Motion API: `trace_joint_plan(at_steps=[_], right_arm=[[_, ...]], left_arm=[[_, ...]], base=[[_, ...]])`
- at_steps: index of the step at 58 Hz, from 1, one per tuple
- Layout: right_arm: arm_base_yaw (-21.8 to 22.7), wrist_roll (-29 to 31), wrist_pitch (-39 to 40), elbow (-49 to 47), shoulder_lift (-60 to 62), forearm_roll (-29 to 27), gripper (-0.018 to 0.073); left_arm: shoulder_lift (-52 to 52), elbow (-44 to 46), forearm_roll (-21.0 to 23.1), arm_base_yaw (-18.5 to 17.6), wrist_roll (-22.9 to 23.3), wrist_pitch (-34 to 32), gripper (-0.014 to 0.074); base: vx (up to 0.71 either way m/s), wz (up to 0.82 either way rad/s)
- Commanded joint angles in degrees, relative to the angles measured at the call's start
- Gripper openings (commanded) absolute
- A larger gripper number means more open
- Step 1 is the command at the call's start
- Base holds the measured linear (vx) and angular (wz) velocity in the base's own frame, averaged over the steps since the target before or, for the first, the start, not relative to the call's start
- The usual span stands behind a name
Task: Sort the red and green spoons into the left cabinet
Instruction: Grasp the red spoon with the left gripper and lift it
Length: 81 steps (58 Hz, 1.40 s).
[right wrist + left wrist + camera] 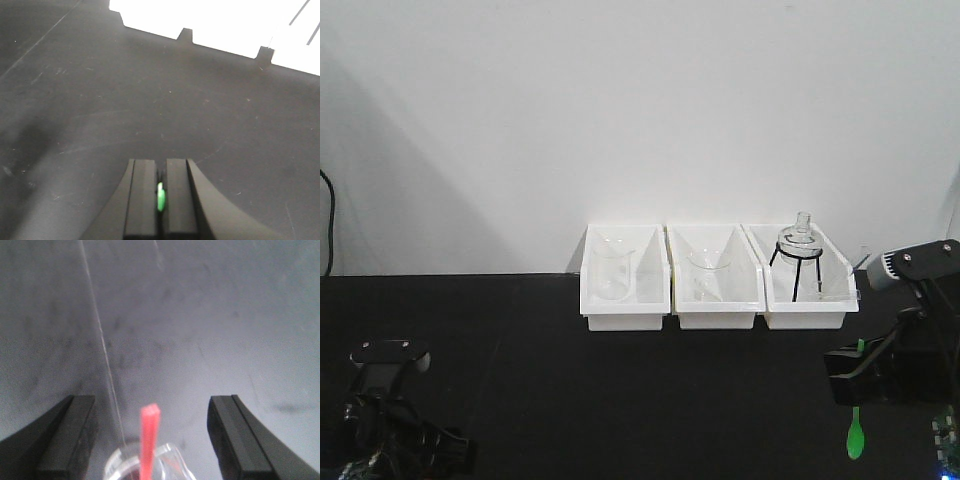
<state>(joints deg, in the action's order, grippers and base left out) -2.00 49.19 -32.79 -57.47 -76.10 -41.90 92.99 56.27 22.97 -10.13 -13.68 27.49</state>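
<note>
Right end effector (pixel 161 166): jaws closed on the green spoon (pixel 855 432), clamping its handle near the upper end.
Green spoon, position: clear of the tabletop (pixel 620 400), at the right side, well short of the bins.
Green spoon, axis: near vertical; bowl points down, handle up into the jaws.
Left end effector (pixel 152 401): jaws wide apart, holding nothing.
Red spoon (pixel 149 440): only the handle shows, rising between the open jaws and touching neither of them. It stands in a clear glass vessel (pixel 172 456). The bowl is hidden.
Red spoon, axis: appears upright in the left wrist view, handle end up; the true tilt cannot be told.
Left bin (pixel 625 318): holds a beaker (pixel 613 272); no spoon is seen in it.
Done: green spoon grasped and lifted.
Left: carry the green spoon across to the left bin and release it; close on the red handle, draw it out of the vessel and deliver it likewise.
Progress, judged: early; neither spoon is sorted.
</note>
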Motion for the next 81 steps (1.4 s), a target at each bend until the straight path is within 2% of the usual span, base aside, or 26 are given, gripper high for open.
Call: trace_joint_plan(at_steps=[1,11,23,44,63,81], right_arm=[[0.33,0.11,1.88,-1.91,1.8,-1.71,-0.0004],[0.33,0.11,1.93,-1.91,1.8,-1.71,-0.0004],[0.33,0.11,1.93,-1.91,1.8,-1.71,-0.0004],[0.33,0.05,1.94,-1.91,1.8,-1.71,-0.0004],[0.33,0.05,1.97,-1.91,1.8,-1.71,-0.0004],[0.33,0.05,1.92,-1.91,2.0,-1.92,-0.0004]], left_arm=[[-1.65,1.85,1.47,-0.2,0.46,-3.73,0.0566],[-1.46,1.85,1.47,-0.2,0.46,-3.29,0.0521],[-1.46,1.85,1.28,-0.2,0.46,-2.6,0.0398],[-1.46,1.85,1.28,-0.2,0.35,-2.26,-0.0008],[-3.87,1.85,1.24,-0.2,0.3,-4.51,-0.0006],[-15.26,1.85,1.16,-0.2,0.15,-10.33,-0.0003]], base=[[0.0,0.0],[0.0,0.0],[0.0,0.0],[0.0,0.0],[0.0,0.0],[0.0,0.0]])
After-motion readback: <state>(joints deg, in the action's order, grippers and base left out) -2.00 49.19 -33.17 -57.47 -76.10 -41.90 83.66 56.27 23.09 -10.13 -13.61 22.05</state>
